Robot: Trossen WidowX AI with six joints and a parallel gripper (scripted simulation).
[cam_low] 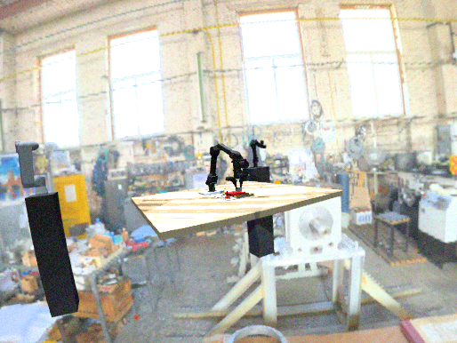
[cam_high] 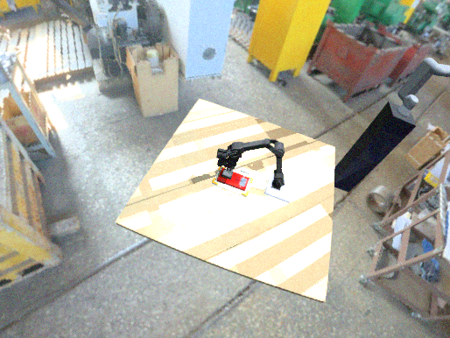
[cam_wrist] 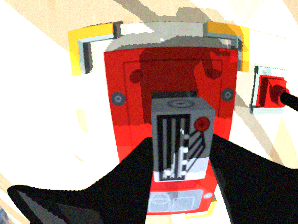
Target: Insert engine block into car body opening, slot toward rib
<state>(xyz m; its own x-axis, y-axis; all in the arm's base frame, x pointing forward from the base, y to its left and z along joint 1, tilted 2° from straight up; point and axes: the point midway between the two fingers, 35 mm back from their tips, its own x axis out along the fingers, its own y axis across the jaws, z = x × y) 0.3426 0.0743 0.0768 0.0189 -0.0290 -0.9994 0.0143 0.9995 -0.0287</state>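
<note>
Two black tapered fingers of gripper (cam_high: pixel 228 169) (cam_low: pixel 239 186) (cam_wrist: pixel 182 146) clamped on grey, box-shaped engine block (cam_wrist: pixel 182 140) — block over red, flat, rectangular car body (cam_high: pixel 238 180) (cam_low: pixel 234 194) (cam_wrist: pixel 135 115). Dark opening edge (cam_wrist: pixel 175 94) shows at block's twelve o'clock in wrist view; seating depth unclear. Yellow corner brackets (cam_wrist: pixel 93 34) at body's eleven and one o'clock. Risks: slight misalignment could jam block on rim; crooked release could drag it — or fingers could brush body while leaving.
</note>
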